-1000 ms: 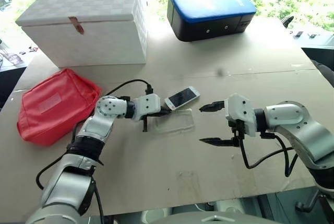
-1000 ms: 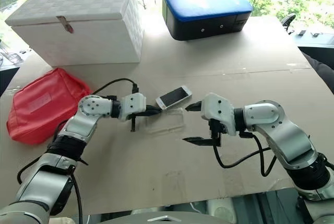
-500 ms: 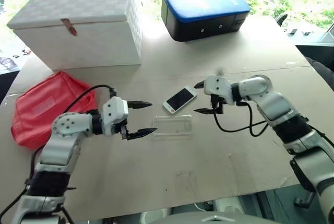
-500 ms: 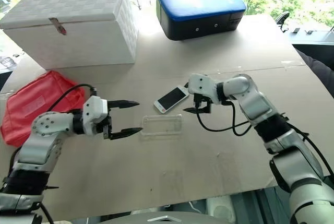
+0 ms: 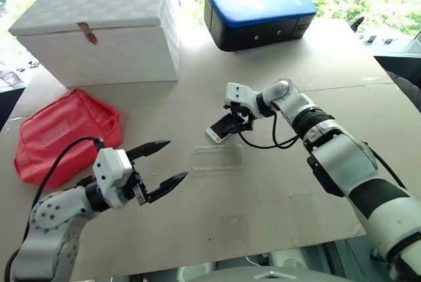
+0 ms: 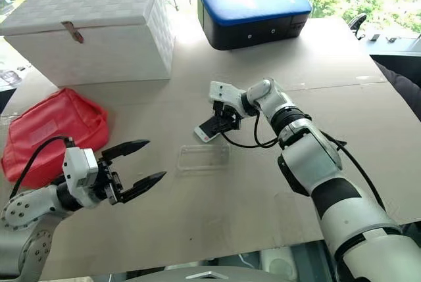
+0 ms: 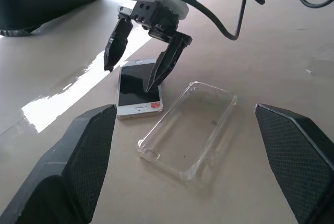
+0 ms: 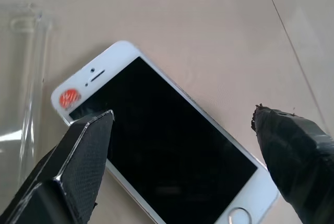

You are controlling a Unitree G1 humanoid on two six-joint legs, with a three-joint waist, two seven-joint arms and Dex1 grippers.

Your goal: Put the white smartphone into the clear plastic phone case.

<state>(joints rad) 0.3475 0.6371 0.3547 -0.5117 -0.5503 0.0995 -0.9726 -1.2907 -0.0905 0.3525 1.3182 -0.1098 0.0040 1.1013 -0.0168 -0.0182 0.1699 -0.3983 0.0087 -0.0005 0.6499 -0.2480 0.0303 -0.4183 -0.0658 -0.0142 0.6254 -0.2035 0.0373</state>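
Two claws apart: right claw (image 5: 228, 119) straddles phone (image 5: 220, 129) mid-desk; left claw (image 5: 164, 162) hovers left of case; case (image 5: 216, 157) empty.

You have a pale tan bench (image 5: 309, 196) carrying everything. On its far side sit a white woven box (image 5: 102, 29) and, beside it, a blue-topped black case (image 5: 260, 16). A red pouch (image 5: 62, 134) lies at your left edge. Near the middle, the white smartphone (image 5: 220, 129) lies screen up, just beside the clear plastic phone case (image 5: 217, 158), which is empty.
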